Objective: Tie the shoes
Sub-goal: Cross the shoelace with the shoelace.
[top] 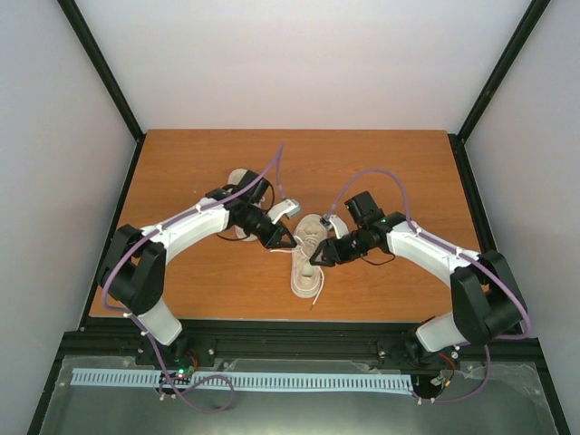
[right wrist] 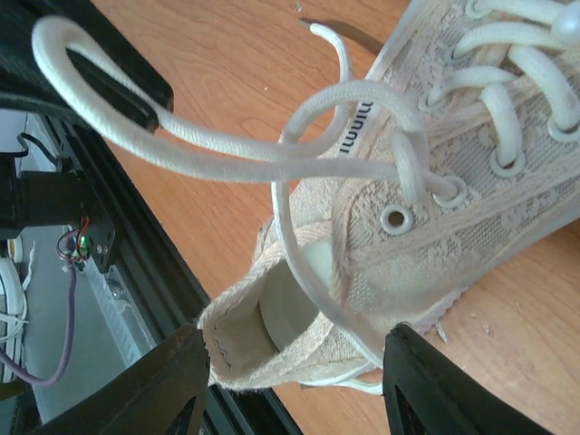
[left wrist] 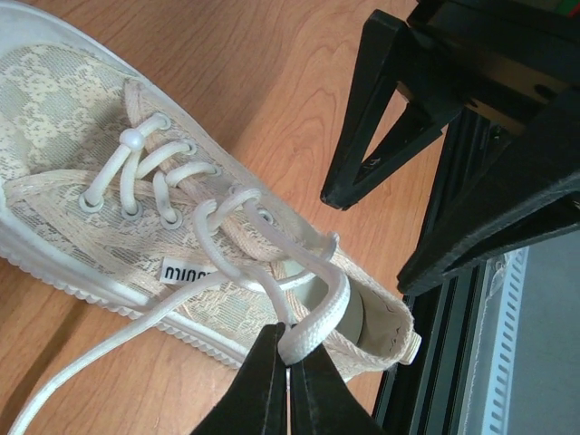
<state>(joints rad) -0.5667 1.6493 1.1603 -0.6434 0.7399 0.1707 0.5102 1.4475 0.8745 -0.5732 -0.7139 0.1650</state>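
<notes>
White walls (top: 299, 54): plain, closing in three sides.
Table (top: 390, 172): orange-brown wood grain, with a black rail (top: 299, 328) along the near edge.
Shoe (top: 306, 272): mid-table, toward the near edge, between the two grippers.
Shoe axis: runs near-far, with the heel opening toward the rail and the toe away from it. It sits upright on its sole.
Shoe look: cream lace-patterned fabric, pale ribbed sole, pale-rimmed eyelets. A small tag with dark letters sits beside the top eyelets.
Second shoe (top: 241, 178): just left of the first and mostly hidden under the left arm (top: 186, 225). Same near-far axis; can't tell which end is the toe.
Lace (left wrist: 313, 322): thin white cord crossed through the eyelets and loose at the top. One loop is lifted over the heel opening and one tail lies on the table.
Left gripper (left wrist: 288, 367): fingers closed tight, pinching the lace loop above the heel.
Right gripper (right wrist: 294, 362): jaws apart, one finger on each side of the heel end, gripping nothing. Can't tell if it touches the shoe.
</notes>
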